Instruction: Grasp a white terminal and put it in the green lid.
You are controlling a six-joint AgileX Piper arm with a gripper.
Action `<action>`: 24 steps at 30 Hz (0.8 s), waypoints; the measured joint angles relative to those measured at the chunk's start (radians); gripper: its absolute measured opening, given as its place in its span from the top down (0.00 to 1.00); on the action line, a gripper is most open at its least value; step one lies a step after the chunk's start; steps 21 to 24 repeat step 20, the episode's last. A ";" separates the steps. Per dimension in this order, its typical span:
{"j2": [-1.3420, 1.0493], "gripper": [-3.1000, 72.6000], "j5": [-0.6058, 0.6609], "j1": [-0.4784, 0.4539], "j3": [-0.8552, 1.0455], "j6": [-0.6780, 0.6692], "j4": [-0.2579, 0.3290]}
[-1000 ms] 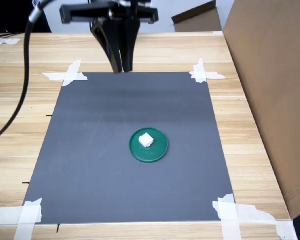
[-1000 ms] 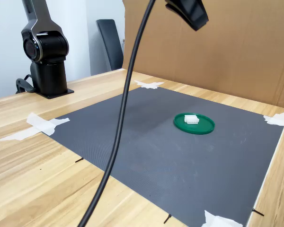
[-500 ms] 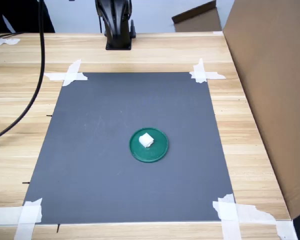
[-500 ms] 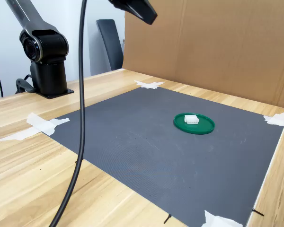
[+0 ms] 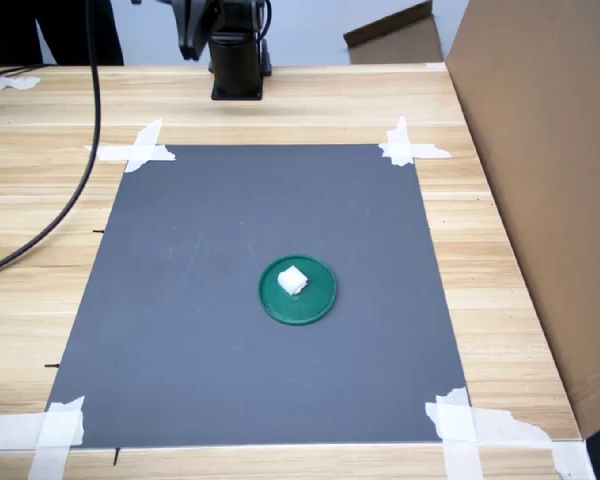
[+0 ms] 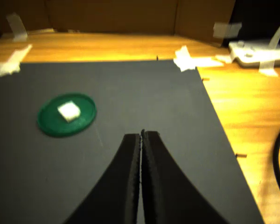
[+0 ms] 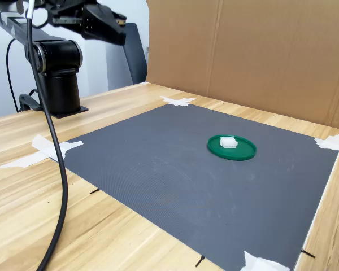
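The white terminal (image 5: 293, 280) sits inside the green lid (image 5: 316, 301) near the middle of the gray mat (image 5: 180, 300) in both exterior views — the placing looks done. My gripper (image 6: 141, 140) is clenched on nothing, raised well apart from the lid, near my base (image 7: 59, 84) at the table's far side — little seems left.

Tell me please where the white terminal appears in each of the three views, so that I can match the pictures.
First exterior view: the white terminal lies inside the green lid, just below the mat's centre.
Wrist view: the terminal lies in the lid, apart from the shut gripper.
Second exterior view: the terminal lies in the lid, right of centre.
Shared landmark: the grey mat.
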 joint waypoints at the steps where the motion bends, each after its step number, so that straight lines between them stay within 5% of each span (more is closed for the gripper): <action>1: -0.029 0.99 0.000 0.000 0.037 0.000 -0.006; 24: -0.259 0.99 0.057 0.000 0.132 -0.006 -0.036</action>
